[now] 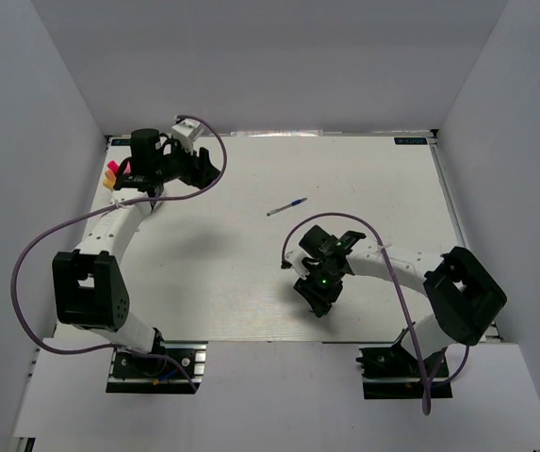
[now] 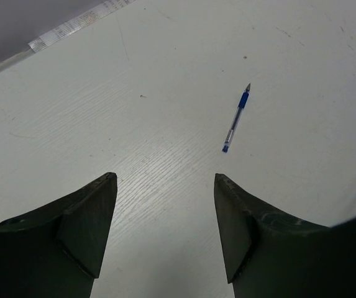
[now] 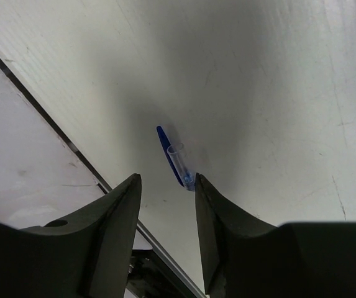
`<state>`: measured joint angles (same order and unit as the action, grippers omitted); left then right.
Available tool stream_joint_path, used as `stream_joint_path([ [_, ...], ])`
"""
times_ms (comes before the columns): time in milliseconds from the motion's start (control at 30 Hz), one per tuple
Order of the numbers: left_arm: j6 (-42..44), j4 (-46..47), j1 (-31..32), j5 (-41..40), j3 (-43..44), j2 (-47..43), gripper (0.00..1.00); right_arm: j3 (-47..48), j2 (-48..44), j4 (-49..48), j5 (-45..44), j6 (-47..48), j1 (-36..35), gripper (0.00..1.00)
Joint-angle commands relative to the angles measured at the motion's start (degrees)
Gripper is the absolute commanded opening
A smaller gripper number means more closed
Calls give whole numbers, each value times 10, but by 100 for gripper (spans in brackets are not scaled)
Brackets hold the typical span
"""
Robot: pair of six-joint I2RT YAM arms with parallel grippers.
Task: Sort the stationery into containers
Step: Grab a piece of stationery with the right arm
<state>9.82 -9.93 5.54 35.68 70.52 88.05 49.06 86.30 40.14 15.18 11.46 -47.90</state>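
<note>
Farthest left, at the edge of the counter [image 1: 364, 179], a few bright pieces [image 1: 112, 174] in pink, yellow and red peek out from behind the left arm [image 1: 109, 231]; what holds them cannot be told. Beside them the left hand [image 2: 165, 180] hangs wide open and empty above the surface. Ahead of it, mid-counter and well apart from both hands, a blue pen [image 2: 236, 119] lies flat. Further right, near the front edge, the right hand [image 3: 166, 180] points down, jaws partly apart with nothing between them. A clear cap [image 3: 174, 158] with a blue clip lies just past its fingertips.
</note>
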Motion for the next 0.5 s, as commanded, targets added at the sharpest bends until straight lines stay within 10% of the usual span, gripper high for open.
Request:
stream_joint_path([
  [0, -1, 6, 7, -1, 31, 5, 73, 1, 15, 6, 10, 20, -7, 46],
  [467, -24, 21, 7, -3, 20, -2, 73, 9, 68, -6, -45, 5, -19, 31],
])
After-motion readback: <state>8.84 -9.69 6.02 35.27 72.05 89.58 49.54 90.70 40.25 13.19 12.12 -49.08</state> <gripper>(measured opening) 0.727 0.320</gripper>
